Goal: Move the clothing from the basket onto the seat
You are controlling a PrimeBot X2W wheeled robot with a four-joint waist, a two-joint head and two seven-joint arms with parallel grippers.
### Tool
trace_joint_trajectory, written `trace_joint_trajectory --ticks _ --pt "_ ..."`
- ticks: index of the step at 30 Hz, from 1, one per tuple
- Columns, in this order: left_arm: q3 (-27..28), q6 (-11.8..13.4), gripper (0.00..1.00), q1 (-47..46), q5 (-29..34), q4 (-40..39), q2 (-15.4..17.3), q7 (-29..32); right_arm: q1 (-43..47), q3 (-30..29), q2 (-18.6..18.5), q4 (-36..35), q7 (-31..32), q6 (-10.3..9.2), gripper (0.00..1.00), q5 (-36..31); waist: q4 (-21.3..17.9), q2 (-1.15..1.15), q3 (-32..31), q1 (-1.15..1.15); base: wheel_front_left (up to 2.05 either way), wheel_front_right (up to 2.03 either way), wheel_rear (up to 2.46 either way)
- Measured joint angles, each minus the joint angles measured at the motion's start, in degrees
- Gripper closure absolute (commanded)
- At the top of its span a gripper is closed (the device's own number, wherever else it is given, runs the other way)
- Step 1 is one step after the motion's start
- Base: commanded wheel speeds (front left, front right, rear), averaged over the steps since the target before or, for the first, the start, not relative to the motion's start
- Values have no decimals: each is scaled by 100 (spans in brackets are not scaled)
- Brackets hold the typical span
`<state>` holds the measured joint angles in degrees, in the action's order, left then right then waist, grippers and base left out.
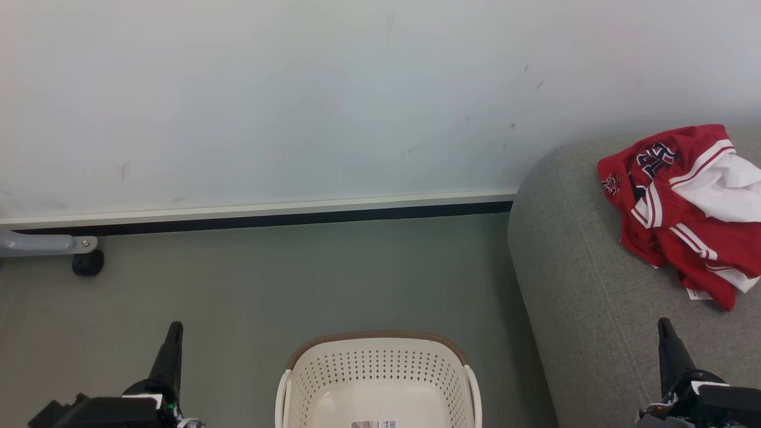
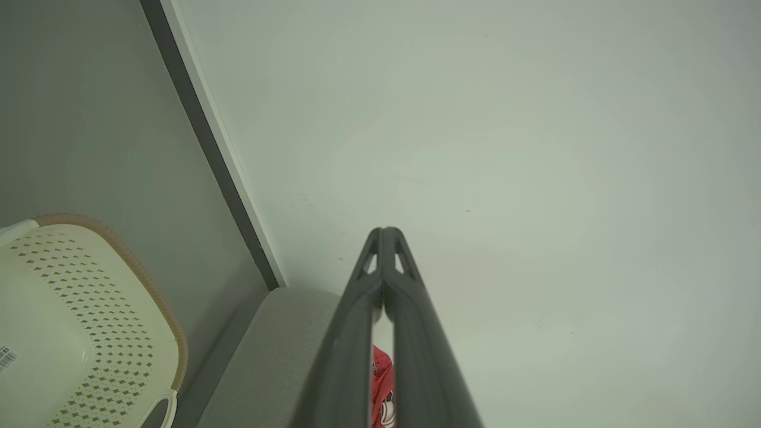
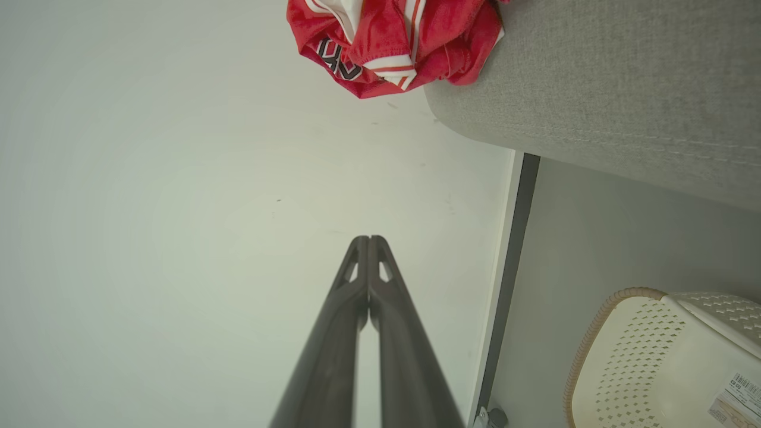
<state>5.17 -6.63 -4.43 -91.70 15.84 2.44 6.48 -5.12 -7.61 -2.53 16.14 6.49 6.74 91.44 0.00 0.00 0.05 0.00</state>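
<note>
1. Left gripper (image 1: 173, 330): to the left of the basket, level with its near part. The two dark fingers (image 2: 355, 333) are pressed together with nothing between them, tips pointing toward the wall.
2. Right gripper (image 1: 665, 328): to the right of the basket, over the sofa's near edge. Its fingers are likewise together and hold nothing. Both grippers look parked, plausibly because nothing awaits pickup.
3. Basket (image 1: 378, 336): on the floor (image 1: 267, 279), between the two grippers. It has perforated cream walls and a brown rim. The visible interior shows a barcode label (image 1: 373, 424) on the bottom and no cloth.
4. Sofa (image 1: 576, 285): just right of the basket, its rounded grey end near the basket's side, presumably to keep transfers short.
5. Clothing (image 1: 678, 202): red jerseys in a crumpled heap on the sofa, beyond and to the right of the basket, well apart from it. The heap lies loose, as dropped fabric does. On this evidence the task looks complete.
6. Wall (image 1: 297, 89) and skirting (image 1: 267, 209): beyond the basket, farthest away.
</note>
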Motion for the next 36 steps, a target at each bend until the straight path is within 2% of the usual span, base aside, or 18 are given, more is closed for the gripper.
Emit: trace_joint_trajectory --ticks 36 --pt "0 -1 100 -1 -1 7 -1 0 -1 1 0 1 0 8 100 1 0 0 0 0 0 0 0"
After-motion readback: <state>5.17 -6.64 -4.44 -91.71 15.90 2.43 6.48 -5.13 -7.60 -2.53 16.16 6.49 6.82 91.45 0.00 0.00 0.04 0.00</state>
